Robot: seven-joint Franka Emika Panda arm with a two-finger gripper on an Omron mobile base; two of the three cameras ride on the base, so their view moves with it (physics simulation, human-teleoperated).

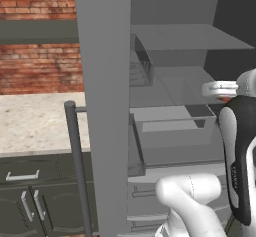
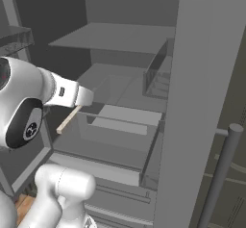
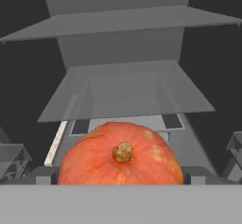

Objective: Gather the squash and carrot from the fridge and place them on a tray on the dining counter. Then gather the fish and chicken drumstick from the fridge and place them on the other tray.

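Open fridge (image 3: 123,43) with grey glass shelves, orange squash (image 3: 120,154) at 6 o'clock in hand view, sitting between gripper (image 3: 121,175) fingertips, jaws closed on it.

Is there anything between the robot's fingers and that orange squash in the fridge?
Nothing visible. In the hand view the squash sits right between the closed gripper's fingers, stem toward the camera, with no other item in front of it.
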